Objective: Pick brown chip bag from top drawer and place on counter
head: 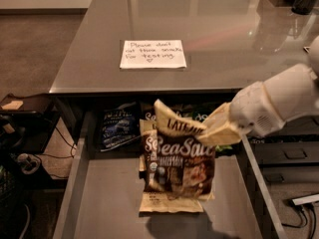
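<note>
Step in hand, as I read it: lift the crinkly dark brown chip bag (pixel 182 166) w/ cream top band clear of the wide, shallow grey metal top drawer (pixel 107 193), then carry it to the far side onto the large glossy grey counter (pixel 209 24). To do it well: go straight up first so the bag's bottom edge clears the counter's near lip, then go over the top. Keep it slow, since the bag is held by one end & hangs tilted, so it's likely to swing or slip. Set it down right of the white handwritten paper note (pixel 152 54), not on it.

The cream two-finger gripper (pixel 219 129) sits right of the drawer's middle, just near of the counter edge, clamped on the right end of the bag's folded top band. The bag hangs over the drawer floor, apparently off it. The white rounded arm (pixel 279 101) comes in from the right, sloping down-left, wrist end lowest. Behind stands what looks like a second brown bag (pixel 169 203). A dark blue bag (pixel 118 126) lies far left in the drawer, under the counter overhang.
</note>
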Motion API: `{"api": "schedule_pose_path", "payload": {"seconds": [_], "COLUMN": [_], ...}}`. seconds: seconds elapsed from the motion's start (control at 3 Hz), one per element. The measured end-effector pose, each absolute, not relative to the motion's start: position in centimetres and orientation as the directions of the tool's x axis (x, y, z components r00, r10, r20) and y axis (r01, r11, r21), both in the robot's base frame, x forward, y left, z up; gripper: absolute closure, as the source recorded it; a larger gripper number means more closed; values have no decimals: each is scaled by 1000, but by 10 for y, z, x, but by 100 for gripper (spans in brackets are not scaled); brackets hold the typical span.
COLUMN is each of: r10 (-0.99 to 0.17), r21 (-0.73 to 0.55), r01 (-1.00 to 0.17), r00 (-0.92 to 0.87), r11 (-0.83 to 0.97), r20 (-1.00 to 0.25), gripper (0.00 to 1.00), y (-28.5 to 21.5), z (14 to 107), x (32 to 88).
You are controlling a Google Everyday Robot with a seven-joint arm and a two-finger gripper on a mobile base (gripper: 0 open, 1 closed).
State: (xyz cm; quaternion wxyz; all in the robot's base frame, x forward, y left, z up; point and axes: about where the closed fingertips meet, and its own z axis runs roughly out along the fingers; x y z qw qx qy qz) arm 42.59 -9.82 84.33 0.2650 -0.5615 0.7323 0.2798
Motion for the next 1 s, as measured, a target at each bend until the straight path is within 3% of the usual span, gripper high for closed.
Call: {"api": "schedule_pose_path", "payload": {"seconds": [0.33,1.0], "r10": [-633,-512], "r21": [98,46], "r01": [-958,-965], "r00": [-253,-177], "r11": [270,258], "r20": [-732,-840], "gripper": [100,100], "y": [-122,-105], "z": [899,984], "x": [444,462]}}
